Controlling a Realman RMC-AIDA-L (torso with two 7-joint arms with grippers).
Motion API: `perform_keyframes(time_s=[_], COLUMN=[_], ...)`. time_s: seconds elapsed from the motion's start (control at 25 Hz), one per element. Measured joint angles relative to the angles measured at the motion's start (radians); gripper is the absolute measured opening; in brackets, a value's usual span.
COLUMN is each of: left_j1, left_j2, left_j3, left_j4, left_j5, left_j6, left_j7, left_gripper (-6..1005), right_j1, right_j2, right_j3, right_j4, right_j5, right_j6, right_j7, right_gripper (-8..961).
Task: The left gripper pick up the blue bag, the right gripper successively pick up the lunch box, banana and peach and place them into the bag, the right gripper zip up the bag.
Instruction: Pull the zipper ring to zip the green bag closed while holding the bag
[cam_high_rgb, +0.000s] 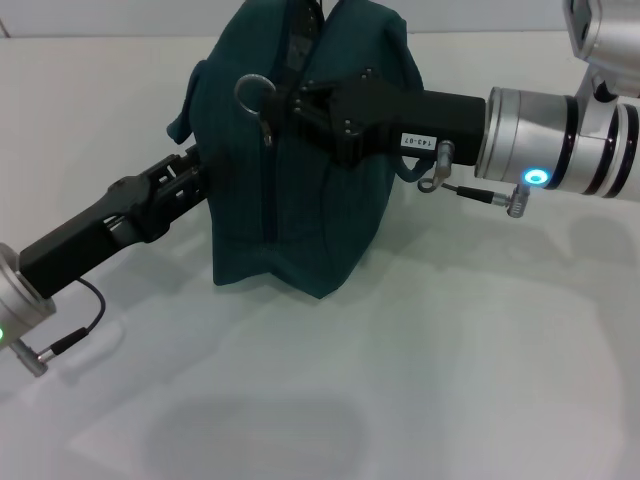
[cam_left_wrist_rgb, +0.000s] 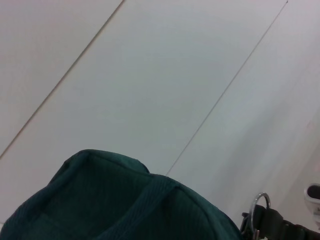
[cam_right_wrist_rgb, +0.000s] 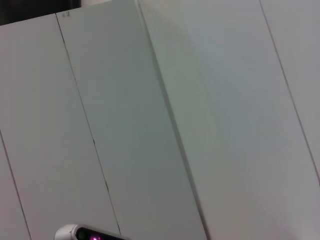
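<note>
The blue bag (cam_high_rgb: 300, 190) stands on the white table, its top drawn together. It also fills the lower part of the left wrist view (cam_left_wrist_rgb: 125, 210). My left gripper (cam_high_rgb: 203, 165) reaches in from the left and is closing on the bag's side fabric, with its tips buried in the cloth. My right gripper (cam_high_rgb: 298, 105), with the white label, comes in from the right at the bag's upper part. Its jaws stand slightly apart. The ring zipper pull (cam_high_rgb: 255, 95) hangs just beside its tips, and also shows in the left wrist view (cam_left_wrist_rgb: 260, 205). The lunch box, banana and peach are out of view.
The white table (cam_high_rgb: 450, 380) spreads in front of and beside the bag. Loose cables and plugs hang from both wrists, one (cam_high_rgb: 480, 195) under the right wrist and one (cam_high_rgb: 60, 345) under the left. The right wrist view shows mostly pale panels.
</note>
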Motion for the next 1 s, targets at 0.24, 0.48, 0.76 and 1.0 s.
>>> perform_keyframes(time_s=[0.24,0.48,0.76,1.0], left_j1=[-0.010,-0.014,-0.021,-0.026], left_j2=[0.000,0.000,0.000,-0.001], left_j3=[0.002,0.003,0.004,0.007], left_j4=[0.000,0.000,-0.007,-0.014], left_j5=[0.001,0.002,0.012,0.029], left_j6=[-0.010,-0.020,-0.023,-0.020], left_j7=[0.000,0.001,0.002,0.002], left_gripper=[462,217,137,94], right_j1=[0.000,0.000,0.000,-0.006], right_j2=[0.000,0.000,0.000,0.000], right_j3=[0.003,0.006,0.006,0.008], right_j4=[0.000,0.000,0.000,0.001], right_j5=[0.000,0.000,0.000,0.000], right_j6=[0.000,0.000,0.000,0.001], right_j7=[0.000,0.000,0.000,0.000], right_gripper=[11,11,12,12])
